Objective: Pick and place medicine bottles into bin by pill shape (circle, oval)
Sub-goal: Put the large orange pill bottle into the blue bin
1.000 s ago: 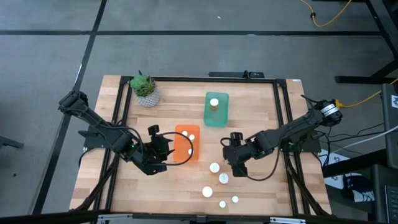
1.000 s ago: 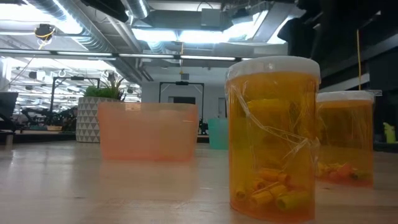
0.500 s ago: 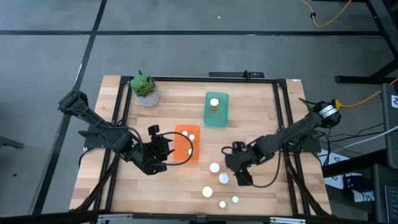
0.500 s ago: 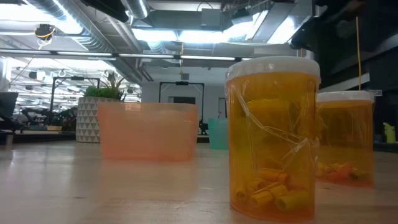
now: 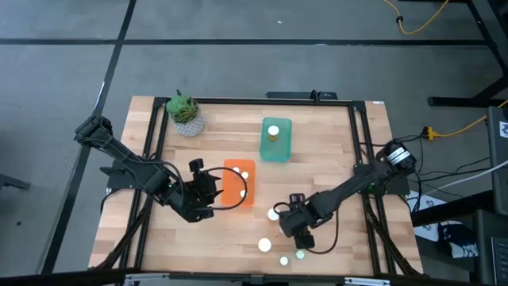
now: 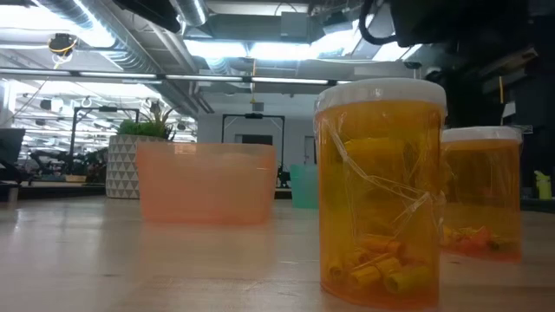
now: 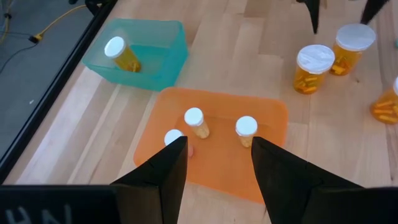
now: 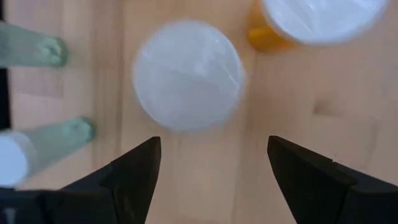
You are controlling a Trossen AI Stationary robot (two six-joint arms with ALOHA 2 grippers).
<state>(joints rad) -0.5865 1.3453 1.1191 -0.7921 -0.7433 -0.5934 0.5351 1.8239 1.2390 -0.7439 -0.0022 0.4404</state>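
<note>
the right gripper (image 5: 290, 228) hangs over the loose bottles in front of the orange bin (image 5: 238, 183), its fingers (image 8: 134, 177) spread wide, with one white-capped bottle (image 8: 188, 73) straight below them and a second bottle (image 8: 317, 18) just beside that one. around the gripper, in the high view, a bottle (image 5: 273, 214) stands nearest the orange bin, another (image 5: 264, 245) further out, and two narrower ones (image 5: 284, 260) by the table's front edge. the left gripper (image 5: 208, 195) waits beside the orange bin, on the side away from the loose bottles, fingers (image 7: 163, 177) apart and holding nothing. a potted plant (image 5: 185, 113) stands well apart at the back corner. the table (image 5: 317, 151) is pale wood planks in a black frame, on grey floor, with a yellow cable (image 5: 421, 22) lying beyond it. in the low view two amber bottles (image 6: 380, 191) of yellow pills stand close by, with ceiling lights and ducts behind. the orange bin holds three bottles (image 7: 193, 121) standing upright. the teal bin (image 5: 275, 139), behind the orange one, holds one bottle (image 7: 119, 53), tilted.
</note>
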